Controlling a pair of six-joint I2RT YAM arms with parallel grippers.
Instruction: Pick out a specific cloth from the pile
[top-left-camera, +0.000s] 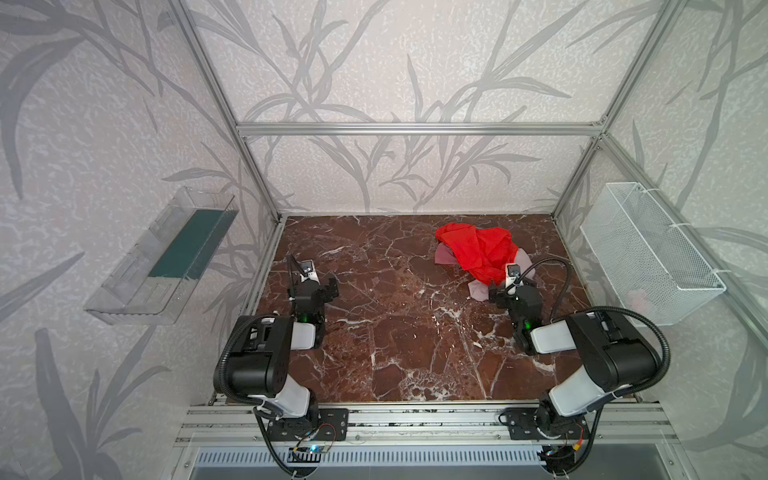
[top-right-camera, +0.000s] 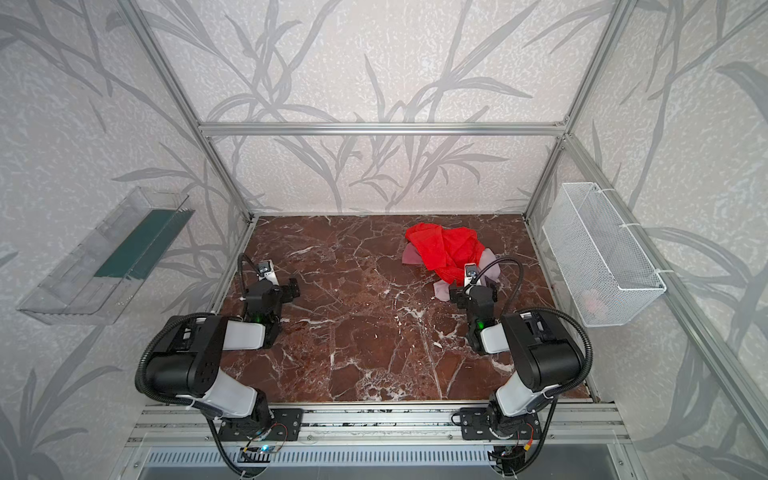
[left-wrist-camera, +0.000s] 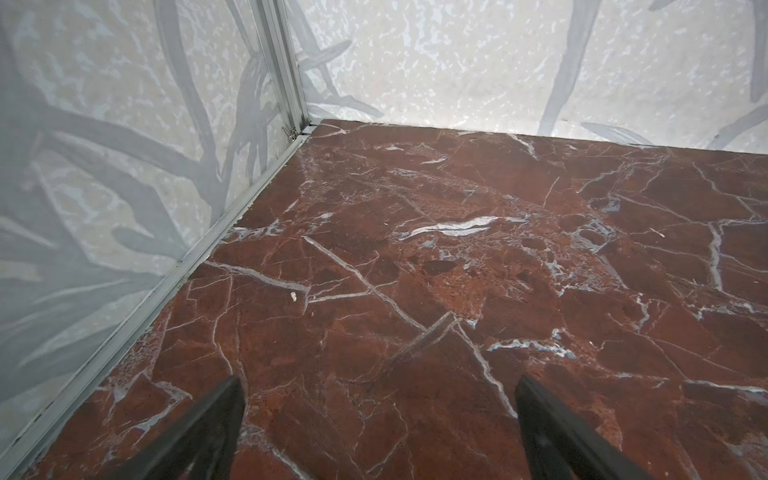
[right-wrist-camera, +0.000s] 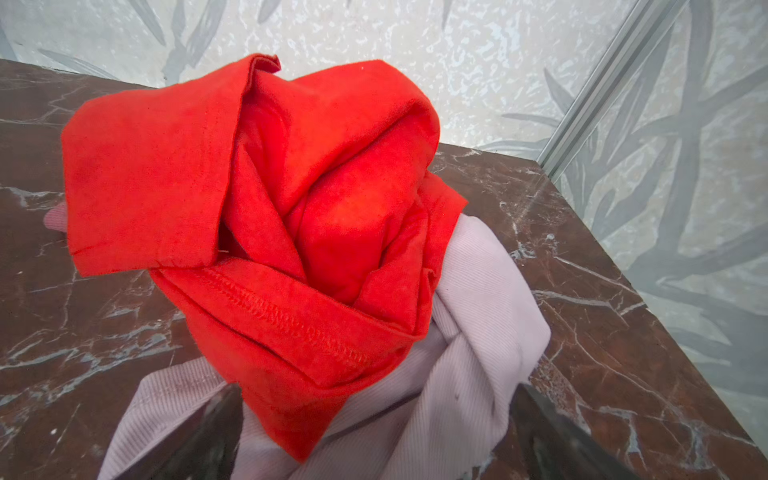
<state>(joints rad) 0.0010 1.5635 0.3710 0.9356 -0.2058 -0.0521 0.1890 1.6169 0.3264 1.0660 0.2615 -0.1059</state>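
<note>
right gripper (top-left-camera: 510, 286) (right-wrist-camera: 378, 388): jaws spread wide, gripping nothing. It sits low at the 5 o'clock edge of the pile. In the right wrist view the cloth folds lie between its dark fingers (right-wrist-camera: 208, 432); I cannot tell if they touch.
left gripper (top-left-camera: 329, 287) (left-wrist-camera: 378, 380): jaws spread wide over bare table, at about 9 o'clock of the table's middle and well apart from the pile.
lilac cloth (top-left-camera: 478, 289) (right-wrist-camera: 478, 316): ribbed and pale, the nearest piece to the right gripper. It comes out from under the red cloth at the pile's 5 and 3 o'clock sides.
red cloth (top-left-camera: 473, 245) (right-wrist-camera: 291, 187): crumpled on top, covering most of the heap.
dusty-rose cloth (top-left-camera: 445, 257) (top-right-camera: 411, 257): mostly buried, with one corner poking out from under the red cloth at the pile's 9 o'clock edge (only a small pink bit shows in the right wrist view (right-wrist-camera: 56, 217)). Neither gripper touches it.
pile (top-left-camera: 494, 266): at about 1 o'clock of the table's middle.
table (top-left-camera: 395, 332): red-brown marble pattern.
walls: a wire basket (top-left-camera: 648, 249) at 3 o'clock, a clear tray (top-left-camera: 158, 257) at 9 o'clock.
</note>
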